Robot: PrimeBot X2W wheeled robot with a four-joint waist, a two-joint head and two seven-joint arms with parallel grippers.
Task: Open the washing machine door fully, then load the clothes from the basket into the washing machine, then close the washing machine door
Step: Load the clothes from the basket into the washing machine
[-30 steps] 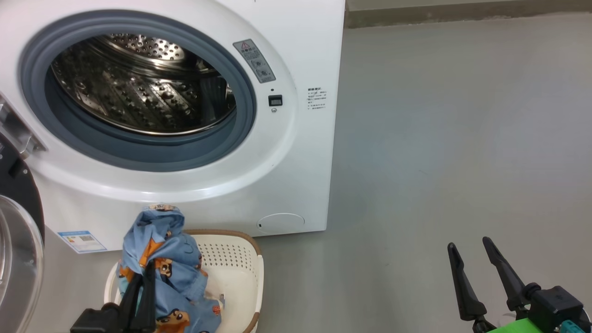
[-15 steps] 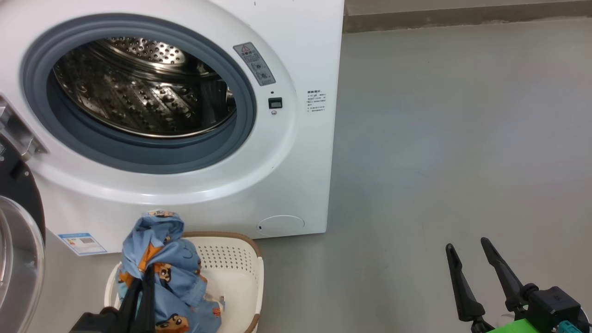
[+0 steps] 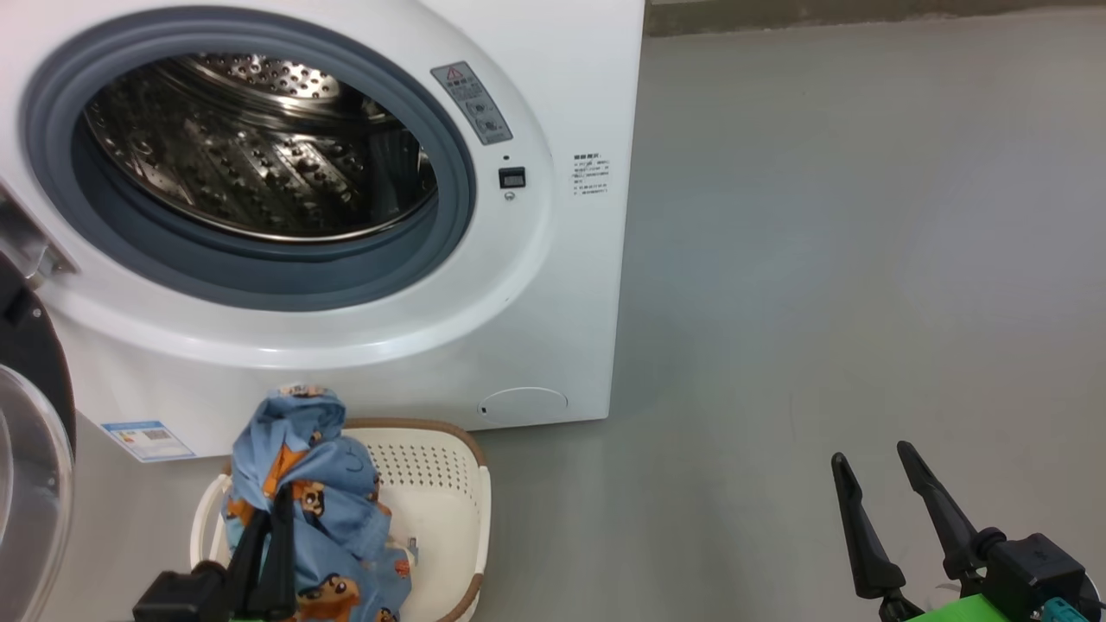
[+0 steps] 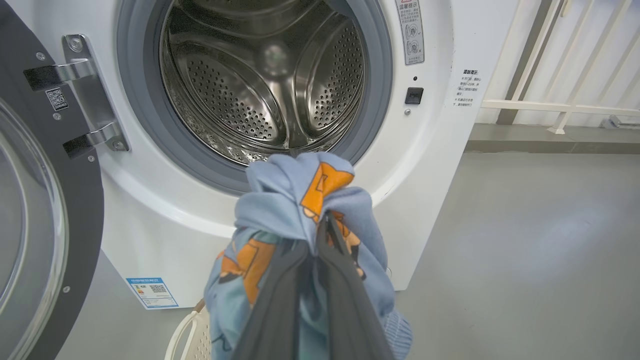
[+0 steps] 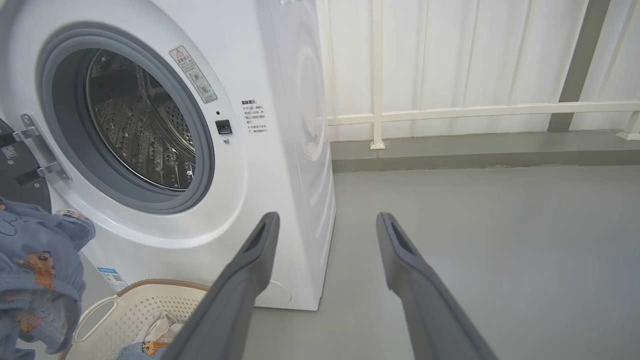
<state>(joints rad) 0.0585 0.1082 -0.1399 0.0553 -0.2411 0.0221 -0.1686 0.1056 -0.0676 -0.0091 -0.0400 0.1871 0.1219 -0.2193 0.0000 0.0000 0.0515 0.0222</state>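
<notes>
The washing machine stands with its steel drum exposed. The washing machine door hangs swung open at the left edge, black rim and glass bowl showing, also seen as the door in the left wrist view. My left gripper is shut on a bunch of light blue clothes printed with orange faces, lifted above the cream basket. In the left wrist view the clothes hang just below the drum opening. More pieces lie in the basket. My right gripper stands open at the lower right, holding nothing.
Bare grey floor stretches to the right of the machine. A white railing and a low kerb run behind it. The door's metal hinge sits at the left of the opening.
The head view has shifted a little, so the machine sits slightly higher in the picture. The left gripper still holds the blue bunch over the basket. The right gripper has not moved.
</notes>
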